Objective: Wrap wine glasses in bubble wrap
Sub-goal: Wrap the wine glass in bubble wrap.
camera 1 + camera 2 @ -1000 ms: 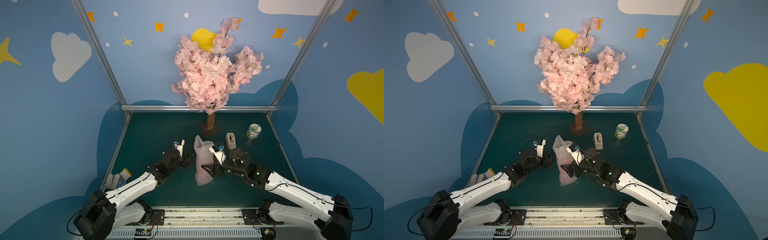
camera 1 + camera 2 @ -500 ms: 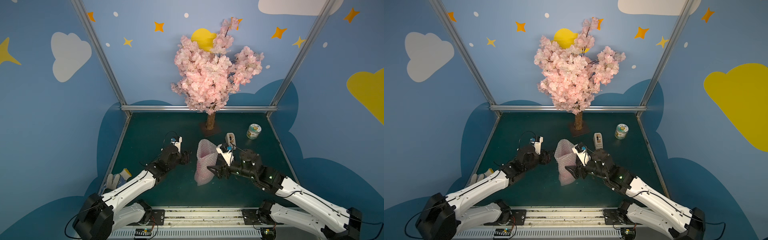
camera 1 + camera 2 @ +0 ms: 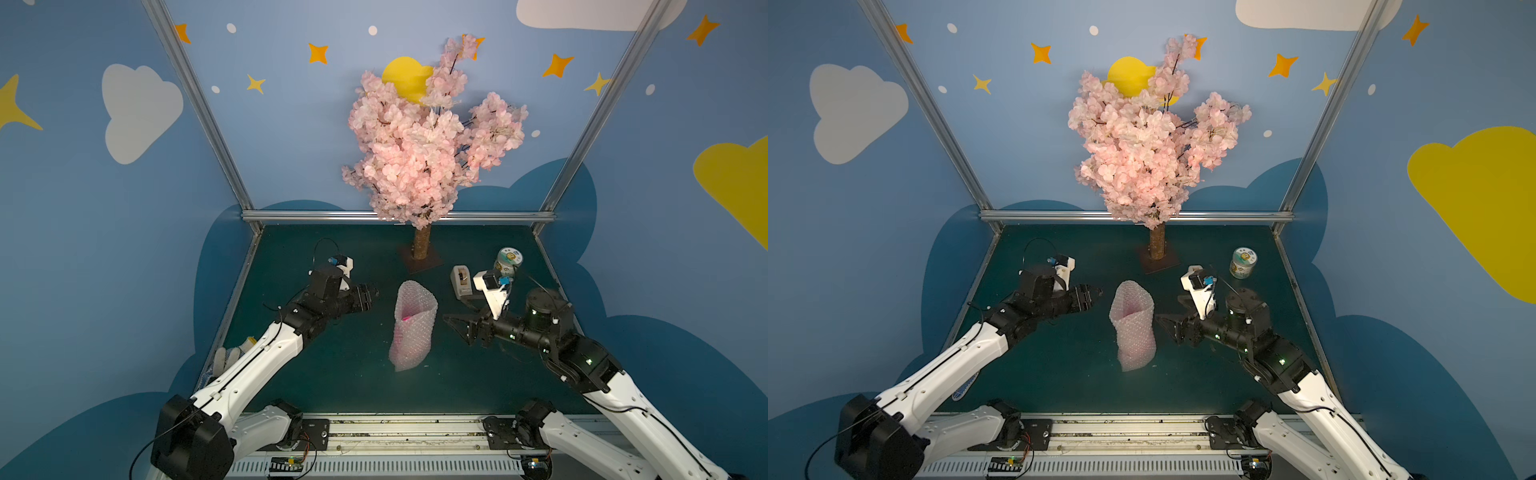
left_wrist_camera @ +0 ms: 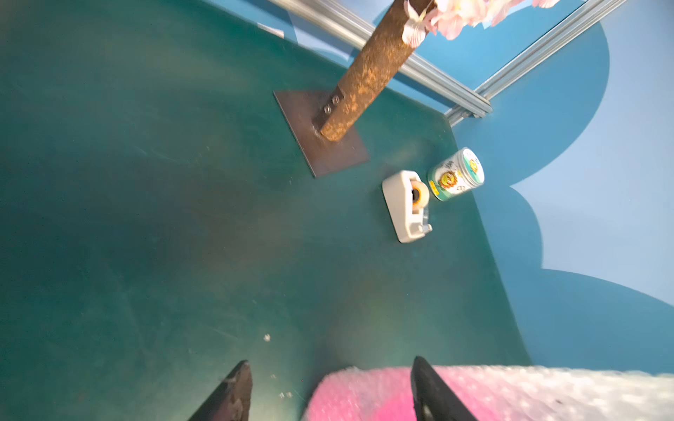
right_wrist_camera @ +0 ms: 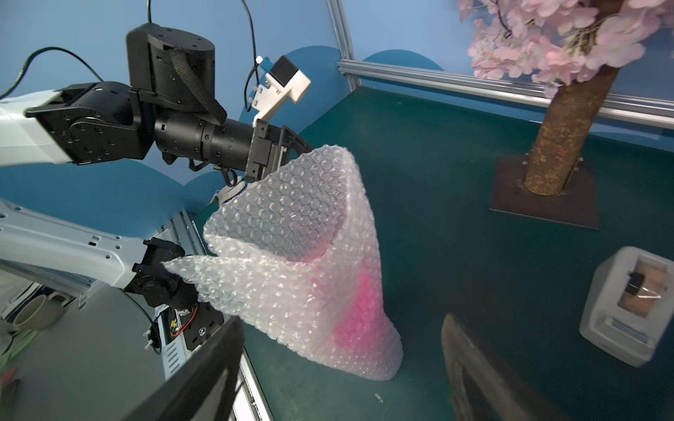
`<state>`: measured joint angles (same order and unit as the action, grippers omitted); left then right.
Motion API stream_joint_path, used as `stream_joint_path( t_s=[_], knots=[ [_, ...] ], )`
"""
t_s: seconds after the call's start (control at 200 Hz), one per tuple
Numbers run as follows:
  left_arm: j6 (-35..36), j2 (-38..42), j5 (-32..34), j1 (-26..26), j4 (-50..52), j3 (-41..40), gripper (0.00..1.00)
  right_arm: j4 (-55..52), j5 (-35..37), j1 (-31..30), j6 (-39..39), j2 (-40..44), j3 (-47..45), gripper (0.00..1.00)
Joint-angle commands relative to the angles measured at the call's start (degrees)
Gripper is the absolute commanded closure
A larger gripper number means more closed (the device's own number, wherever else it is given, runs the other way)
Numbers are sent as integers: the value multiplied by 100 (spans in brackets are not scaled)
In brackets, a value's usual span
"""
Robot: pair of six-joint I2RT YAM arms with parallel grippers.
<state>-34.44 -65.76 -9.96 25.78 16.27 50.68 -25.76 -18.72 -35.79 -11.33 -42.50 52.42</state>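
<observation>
1. Wine glass (image 5: 359, 291): mid-table (image 3: 332, 374), pink showing through the bubble wrap (image 3: 411, 328) standing rolled around it, top open.
2. Left tool (image 3: 371, 296): spread, empty, now drawn back clear of the wrap.
3. Right tool (image 3: 455, 328): spread, empty, likewise withdrawn.
4. Wrap released and holding shape unaided; wrapping probably near done.

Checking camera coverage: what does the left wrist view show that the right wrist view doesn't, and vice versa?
Only the left wrist view: the jar. Only the right wrist view: the left arm and the open top of the bubble wrap. Both: the bubble wrap with pink showing through, the tape dispenser and the tree trunk.
</observation>
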Motion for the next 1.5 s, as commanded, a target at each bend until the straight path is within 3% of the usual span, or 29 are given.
stream_joint_path(
  t_s=[0.0, 0.11, 0.24, 0.436, 0.781, 1.307, 1.497],
  knots=[
    [-237, -54, -995, -38, 857, 244, 29, -608, -688, 715, -438, -88, 24, 18],
    [-301, -2, -1726, -36, 1030, 333, 24, -273, -1924, 1546, -1287, -483, -202, 25],
    [-582, -10, -2344, 31, 1047, 235, 17, 618, -2882, 1527, -2019, -943, -511, 26],
    [-812, -138, -2523, 239, 674, 30, 11, 1177, -3049, 1216, -2398, -1710, -575, 26],
    [-778, -403, -1925, 704, 722, 16, 8, 973, -2564, 269, -2230, -2700, -290, 26],
    [-340, -833, -662, 1113, 1319, 314, 9, -156, -1422, -122, -1314, -3406, -38, 33],
    [-255, -777, -646, 1096, 1402, 399, 9, -453, -993, -428, -1137, -3823, 307, 35]
  ],
)
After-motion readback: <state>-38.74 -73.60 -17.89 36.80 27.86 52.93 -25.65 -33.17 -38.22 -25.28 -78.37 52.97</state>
